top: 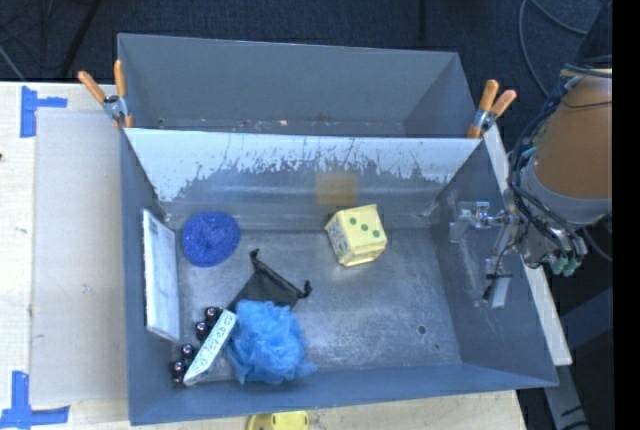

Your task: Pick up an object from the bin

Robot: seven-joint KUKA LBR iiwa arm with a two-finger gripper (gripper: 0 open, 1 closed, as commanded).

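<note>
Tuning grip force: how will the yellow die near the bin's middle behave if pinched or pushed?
The yellow die looks like foam with rounded edges, probably light, and may squash under a firm pinch. Flat faces should stop rolling; a push would likely slide or tip it. It sits alone on the bin floor, so nothing should snag.

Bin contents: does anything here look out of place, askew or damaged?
Nothing looks damaged or spilled. A flat pale panel seems propped on edge against the left wall of the bin, and the yellow die sits turned askew to the walls.
</note>
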